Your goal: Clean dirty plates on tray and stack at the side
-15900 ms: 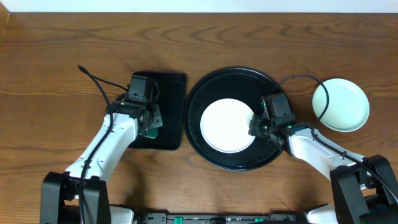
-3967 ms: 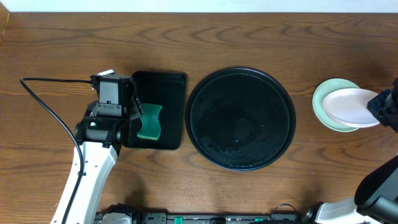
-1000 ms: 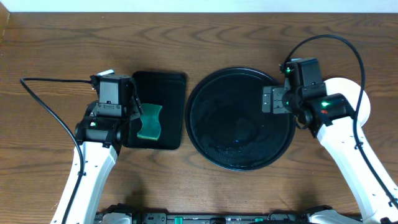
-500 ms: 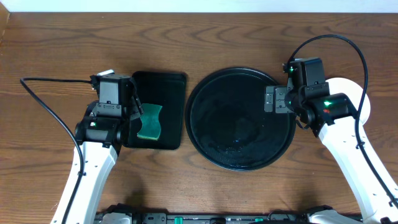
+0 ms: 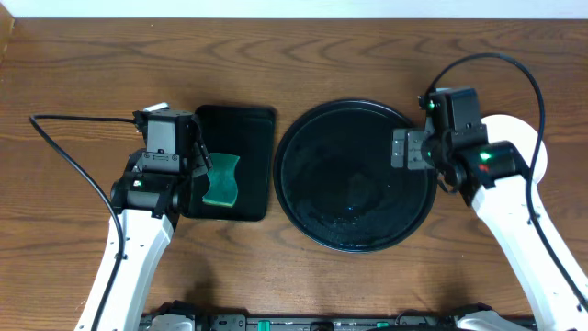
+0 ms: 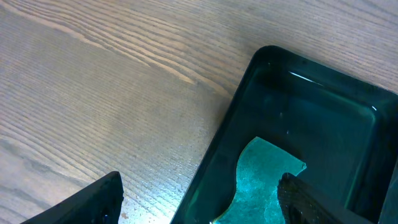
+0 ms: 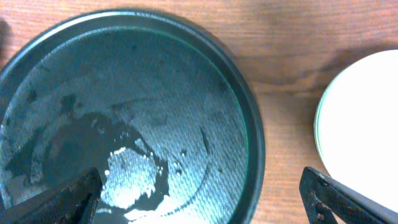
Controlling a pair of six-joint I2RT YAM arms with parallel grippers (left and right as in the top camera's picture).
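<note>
The round black tray [image 5: 354,216] lies at the table's centre with no plate on it, only a wet sheen [image 7: 134,174]. The white plates [image 5: 535,147] lie stacked on the wood to its right, partly hidden by my right arm; their left edge [image 7: 367,118] shows in the right wrist view. My right gripper [image 5: 405,149] hovers open over the tray's right rim [image 7: 252,143], holding nothing. My left gripper [image 5: 204,170] stands open and empty above the left edge of the rectangular tray.
A small rectangular black tray [image 5: 243,124] sits left of the round one, with a green sponge [image 5: 221,180] lying in it. The sponge [image 6: 261,180] lies near the left gripper's right finger. Bare wood surrounds both trays.
The right arm has crept slightly to the right over the tray's rim. Seconds earlier it laid a plate on the stack at the right. The left arm has risen and opened its gripper.
</note>
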